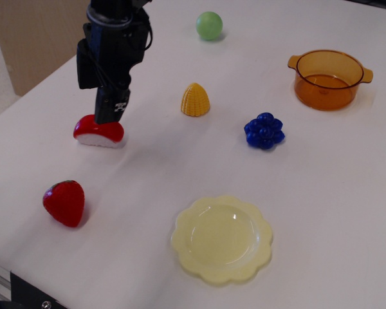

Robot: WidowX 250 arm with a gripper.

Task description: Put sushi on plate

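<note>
White table (321, 193) — sushi (99, 132) lying lengthwise left-right

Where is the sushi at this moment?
The sushi lies on the table's left side, under the gripper, above the strawberry in this view.

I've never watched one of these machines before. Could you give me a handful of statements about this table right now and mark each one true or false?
1. The sushi already lies on the plate. False: it lies on the table, far to the plate's left.
2. The tool is above the sushi. True.
3. The orange pot has the blue grapes in it. False: the grapes lie on the table, apart from the pot.
4. The strawberry lies nearer the camera than the sushi. True.
5. The plate has nothing on it. True.
</note>
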